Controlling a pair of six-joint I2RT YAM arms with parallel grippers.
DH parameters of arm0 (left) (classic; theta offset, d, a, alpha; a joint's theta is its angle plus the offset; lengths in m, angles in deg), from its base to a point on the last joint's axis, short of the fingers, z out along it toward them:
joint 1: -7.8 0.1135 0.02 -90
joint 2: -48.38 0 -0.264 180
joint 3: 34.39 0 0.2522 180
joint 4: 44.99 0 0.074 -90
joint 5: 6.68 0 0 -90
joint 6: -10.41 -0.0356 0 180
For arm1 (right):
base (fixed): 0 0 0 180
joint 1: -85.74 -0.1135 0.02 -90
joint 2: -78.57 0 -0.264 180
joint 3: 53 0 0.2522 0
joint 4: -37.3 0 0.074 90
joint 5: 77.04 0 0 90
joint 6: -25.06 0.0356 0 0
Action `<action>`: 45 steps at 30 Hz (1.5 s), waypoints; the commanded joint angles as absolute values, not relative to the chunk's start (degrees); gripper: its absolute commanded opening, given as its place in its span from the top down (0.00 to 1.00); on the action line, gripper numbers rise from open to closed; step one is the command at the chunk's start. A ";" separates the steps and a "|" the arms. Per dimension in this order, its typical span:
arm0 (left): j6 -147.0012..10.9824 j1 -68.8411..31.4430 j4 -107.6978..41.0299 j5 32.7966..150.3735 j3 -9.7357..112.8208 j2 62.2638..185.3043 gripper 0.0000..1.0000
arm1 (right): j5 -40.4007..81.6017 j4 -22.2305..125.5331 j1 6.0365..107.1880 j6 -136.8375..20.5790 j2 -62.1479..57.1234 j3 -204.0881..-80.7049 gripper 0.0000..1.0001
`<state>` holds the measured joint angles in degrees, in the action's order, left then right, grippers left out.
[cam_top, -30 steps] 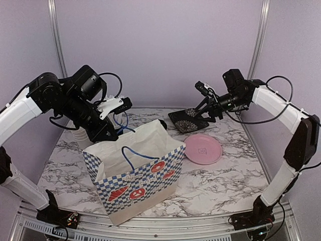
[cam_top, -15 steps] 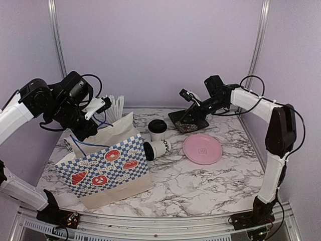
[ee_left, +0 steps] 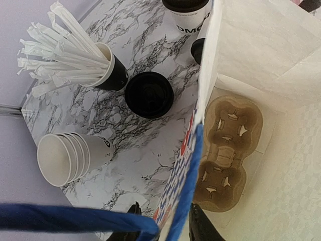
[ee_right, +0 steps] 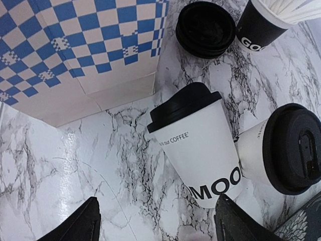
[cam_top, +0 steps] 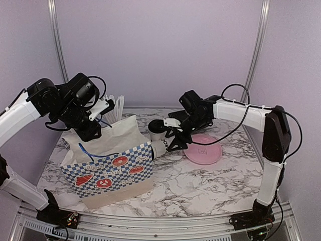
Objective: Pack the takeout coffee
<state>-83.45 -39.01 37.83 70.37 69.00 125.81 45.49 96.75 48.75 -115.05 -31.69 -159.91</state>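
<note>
White lying cup [ee_right: 200,150]: on its side on the table [cam_top: 215,183], outside the bag [cam_top: 108,163]. Its black lid points at the bag's checked wall and its black lettering faces up.
Upright cup [ee_right: 293,150]: stands on the table just beside the lying cup's base, on the side away from the bag. Black lid on.
Right gripper [ee_right: 158,226]: poised over the lying cup with its fingers spread wide, touching nothing.
Left gripper [ee_left: 163,228]: partly open at the bag's rim, next to the blue handle.
Bag: upright on the left half of the table. Blue-and-white check with red prints, mouth open.
Carrier [ee_left: 228,150]: brown pulp, lying flat on the bag's floor.
Lids [ee_left: 149,94]: black stack on the table, near the bag's outer wall.
Straw cup [ee_left: 108,70]: black, full of white wrapped straws, just beside the lids.
Plain cups [ee_left: 70,158]: nested white stack on its side, apart from the lids.
Plate [cam_top: 203,149]: pink, flat on the table, on the far side of the lying cup from the bag and partly under the right arm.
</note>
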 commanded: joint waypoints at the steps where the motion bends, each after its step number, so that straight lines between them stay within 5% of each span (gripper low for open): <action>1: -83.32 -38.80 38.30 71.52 71.22 126.12 0.61 | 39.39 94.60 48.39 -123.06 -32.83 -160.08 0.23; 45: -84.00 -38.81 36.10 76.70 68.00 125.30 0.59 | 25.94 86.08 41.34 -117.50 -43.10 -160.37 0.13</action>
<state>-83.62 -39.01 37.00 75.58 68.78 125.17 27.86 87.94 41.86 -121.13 -42.62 -160.26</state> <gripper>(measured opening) 0.410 0.892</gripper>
